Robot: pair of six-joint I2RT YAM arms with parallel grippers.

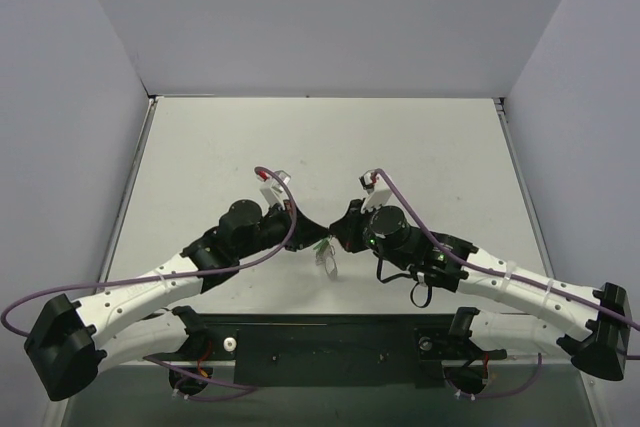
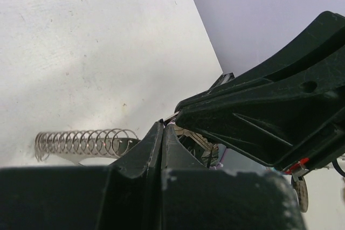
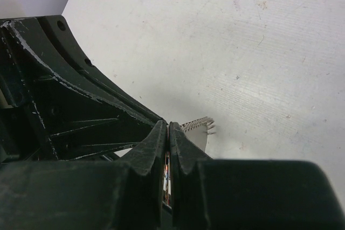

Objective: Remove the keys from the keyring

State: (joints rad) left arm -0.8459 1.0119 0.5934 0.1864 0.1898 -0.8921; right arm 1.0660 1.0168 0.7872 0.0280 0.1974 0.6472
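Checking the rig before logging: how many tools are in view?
2. The left tool reaches in from the left, the right tool from the right; they nearly meet above the table.

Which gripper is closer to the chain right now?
Left, narrowly. The chain runs up to a finger of the left gripper; the right gripper meets it tip to tip, just beyond.

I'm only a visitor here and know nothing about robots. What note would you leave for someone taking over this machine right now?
Left claw: shut; what it pinches is hidden.
Right claw: shut too, tip to tip with the left.
Keyring: between the two tips; its chain trails beside the left claw.
Keys: one seems to show between the claws; none lies free.
Done: bundle apparently gripped from both sides.
Left: work the keys off.
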